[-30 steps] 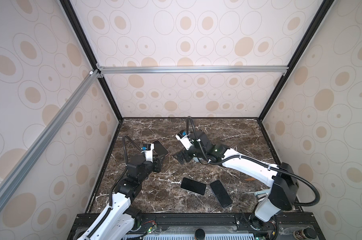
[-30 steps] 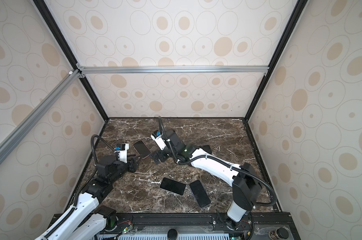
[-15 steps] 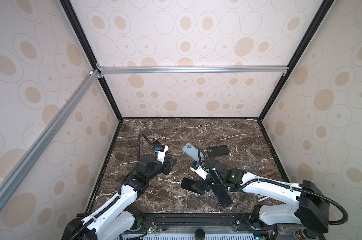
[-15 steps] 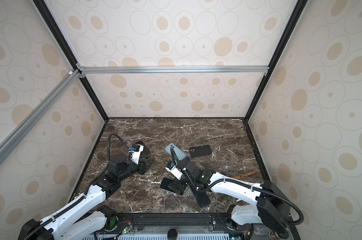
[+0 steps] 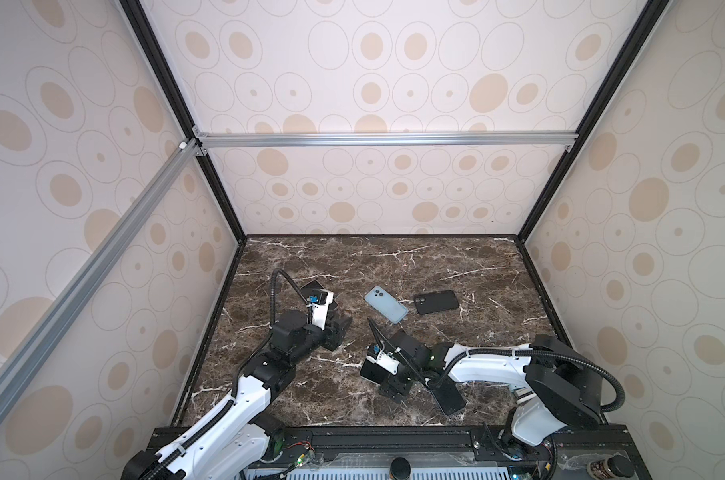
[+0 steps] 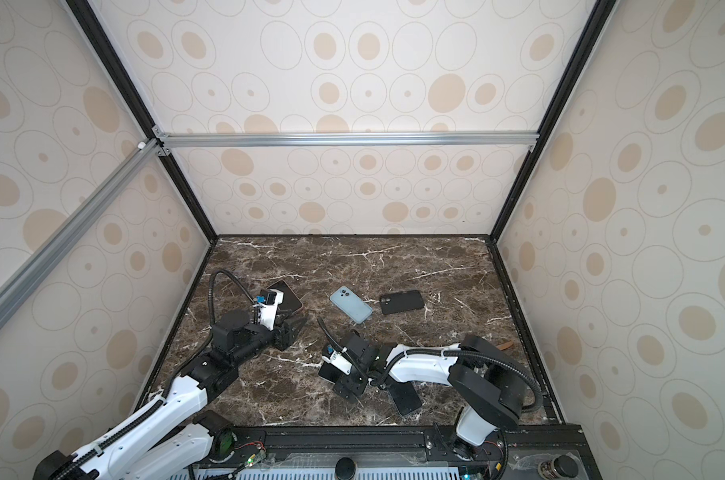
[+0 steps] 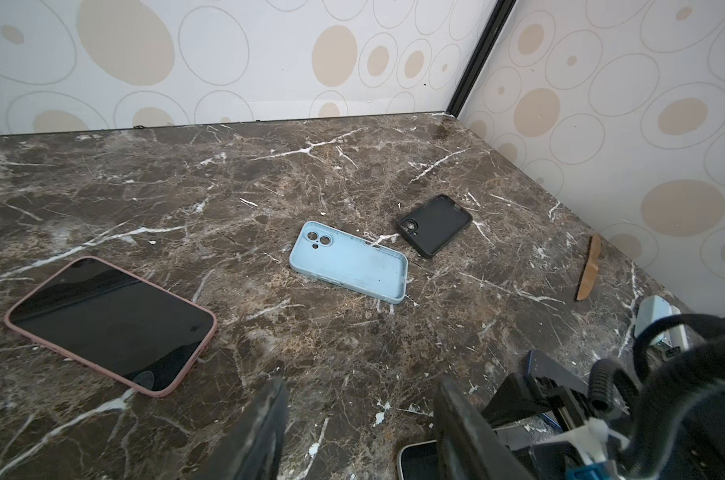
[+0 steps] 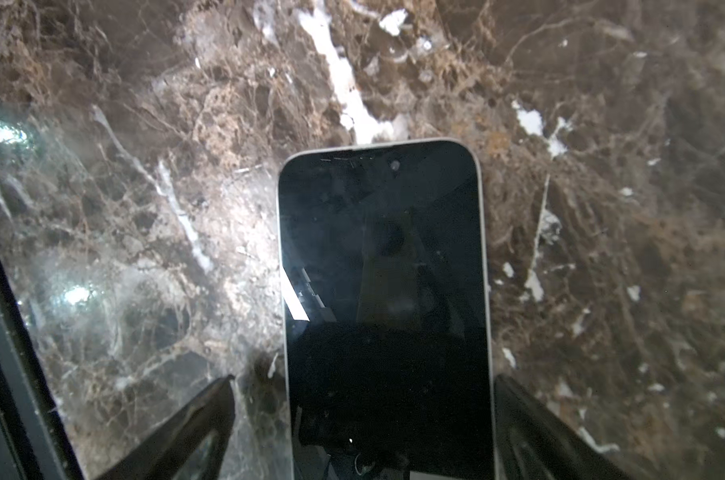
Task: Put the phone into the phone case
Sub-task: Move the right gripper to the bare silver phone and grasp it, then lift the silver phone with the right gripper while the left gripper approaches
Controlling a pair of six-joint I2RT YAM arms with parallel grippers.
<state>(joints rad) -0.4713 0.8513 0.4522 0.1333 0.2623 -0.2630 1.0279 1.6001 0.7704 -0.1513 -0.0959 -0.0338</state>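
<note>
On my left wrist feed the pink-cased phone [image 7: 109, 324] lies screen up, ahead of the left gripper [image 7: 358, 399] and off to one side. In both top views the wrist camera covers part of it. My left jaws stand parted, with mostly bare marble tabletop [image 7: 331, 353] between them.

Well ahead of those jaws lies the light blue phone case [image 7: 348, 262], and the black phone case [image 7: 435, 224] lies near it but apart. Both top views show these two in full. A wooden stick [image 7: 589, 274] by the wall is plain on this feed, but a top view gives only a sliver of it behind the right arm.

The right gripper [image 6: 350, 384] points down at the table. The top views show only a dark corner of the phone [image 8: 381, 249], while my right wrist feed shows most of it. It lies screen up and pale-edged, lengthwise between released jaws. One finger [image 8: 211, 411] stands clear of its edge. The other is just beside it, and I cannot tell whether they touch.

The top views show a second dark phone [image 5: 450, 399], just behind that gripper.
</note>
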